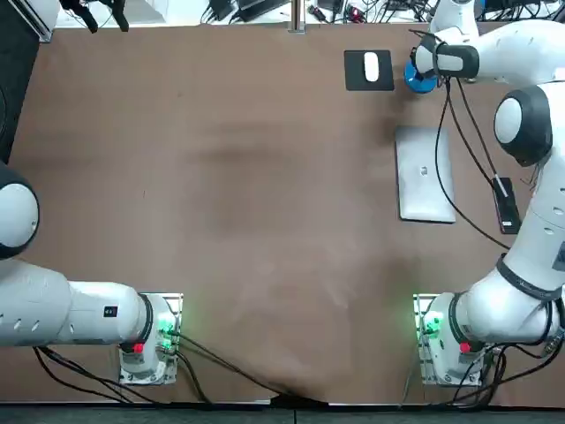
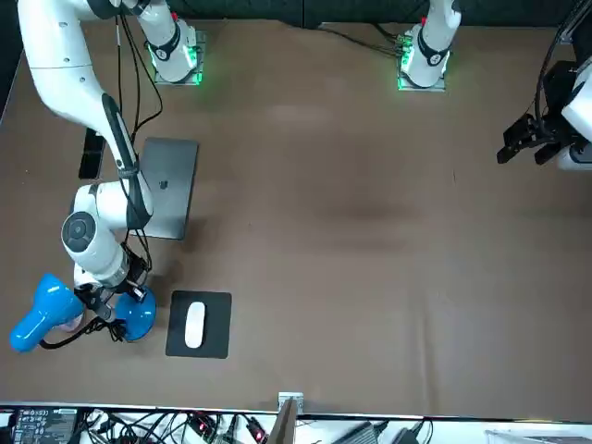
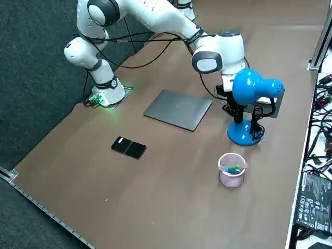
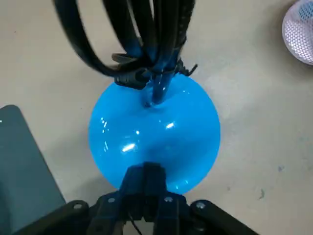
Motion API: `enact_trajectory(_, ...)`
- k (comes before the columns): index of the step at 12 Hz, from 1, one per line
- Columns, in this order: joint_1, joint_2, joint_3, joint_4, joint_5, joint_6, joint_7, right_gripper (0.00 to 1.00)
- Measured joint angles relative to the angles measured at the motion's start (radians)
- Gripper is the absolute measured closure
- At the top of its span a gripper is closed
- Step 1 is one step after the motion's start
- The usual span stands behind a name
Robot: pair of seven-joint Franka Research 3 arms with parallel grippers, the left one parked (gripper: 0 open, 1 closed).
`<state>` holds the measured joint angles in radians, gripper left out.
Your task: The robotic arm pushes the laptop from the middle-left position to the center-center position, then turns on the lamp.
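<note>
The closed grey laptop (image 1: 425, 172) (image 2: 166, 188) (image 3: 178, 109) lies flat on the brown table, in front of the right arm's base. Beyond it stands the blue lamp (image 3: 252, 88), its round base (image 1: 420, 78) (image 4: 154, 132) beside the mouse pad. My right gripper (image 4: 145, 170) (image 2: 116, 301) hangs directly over that base. Its fingers are shut together, and their tips sit at the base's edge, near the black stem and cables. The lamp head (image 2: 42, 313) points toward the laptop. The side view shows the fingers below the lamp head.
A white mouse (image 1: 372, 67) sits on a black pad (image 2: 208, 347) next to the lamp. A pink cup (image 3: 231, 170) stands near the lamp's base, and a black phone (image 1: 507, 203) lies to the right of the laptop. The table's far edge runs just behind the lamp.
</note>
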<state>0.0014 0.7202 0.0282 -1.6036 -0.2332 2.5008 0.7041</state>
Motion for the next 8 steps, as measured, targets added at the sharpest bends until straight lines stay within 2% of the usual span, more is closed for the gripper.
enact_trajectory(8,0.002,0.003,0.009,0.020,0.001,-0.012,0.000,0.98)
